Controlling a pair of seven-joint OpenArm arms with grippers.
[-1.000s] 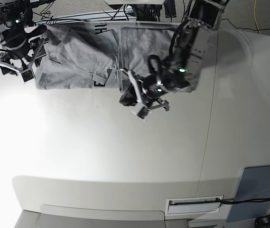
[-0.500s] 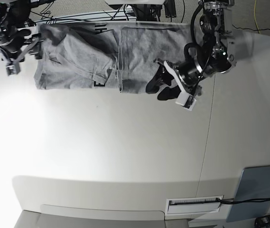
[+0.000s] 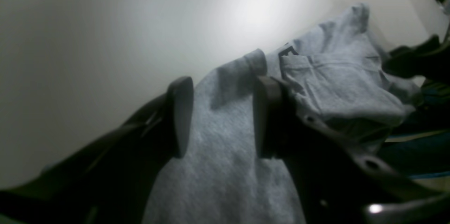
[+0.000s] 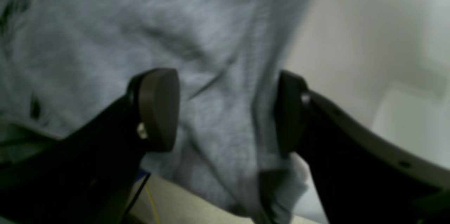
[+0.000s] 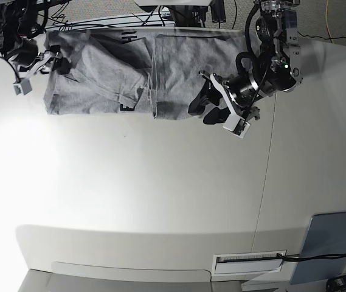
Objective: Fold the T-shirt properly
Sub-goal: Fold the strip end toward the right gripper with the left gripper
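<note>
My left gripper (image 5: 220,113) stands partly open and empty at one end of the heather-grey cotton T-shirt (image 5: 130,73), and my right gripper (image 5: 38,68), likewise released, stands at the other. The shirt lies part-folded along the white table's (image 5: 160,201) far edge. The blurred wrist views suggest, I think, both sets poised for another fold.

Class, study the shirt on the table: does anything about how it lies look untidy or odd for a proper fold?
Yes. The T-shirt lies bunched along the table's far edge, with a rumpled fold across its middle and black lettering peeking out at the crease. Both grippers stand open beside it, holding nothing.
</note>
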